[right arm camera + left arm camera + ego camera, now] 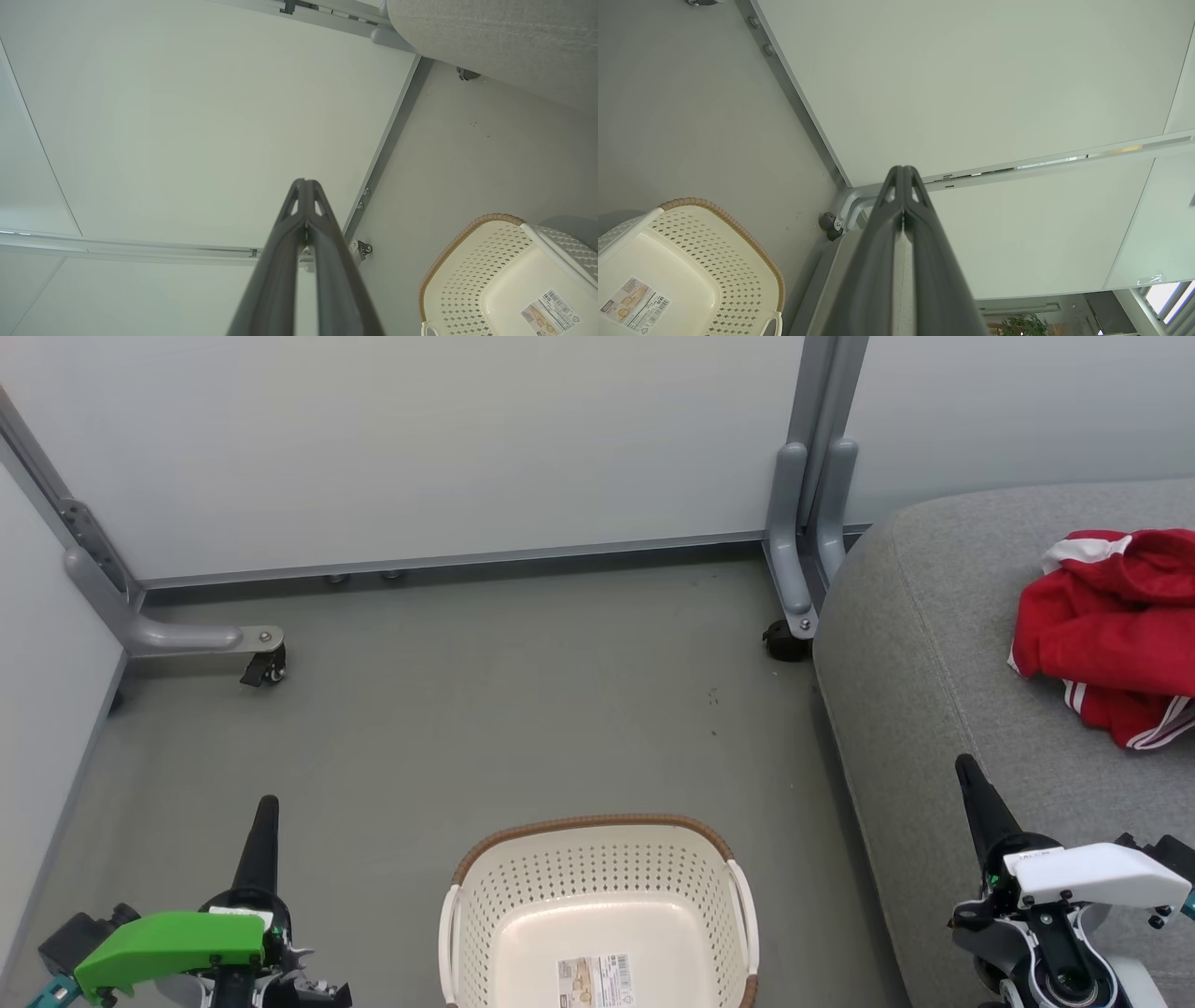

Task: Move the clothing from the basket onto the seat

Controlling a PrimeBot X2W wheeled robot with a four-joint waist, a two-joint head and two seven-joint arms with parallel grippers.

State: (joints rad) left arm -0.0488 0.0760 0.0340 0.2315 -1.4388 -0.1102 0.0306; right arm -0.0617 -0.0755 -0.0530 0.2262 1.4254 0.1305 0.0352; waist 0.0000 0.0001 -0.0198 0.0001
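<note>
1. Our left gripper [267, 807] has its fingers pressed together, gripping nothing.
2. Our right gripper [967, 773] is closed tight too, empty, above the seat's [934, 663] near edge.
3. The basket [597, 873] stands on the floor [467, 709] between our two grippers.
4. The clothing [1111, 616] lies bunched on the seat, ahead and right of our right gripper.

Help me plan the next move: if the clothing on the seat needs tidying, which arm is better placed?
Right, probably. The right gripper is by the seat, on the clothing's side; the left gripper is across the empty basket, over the floor.
</note>
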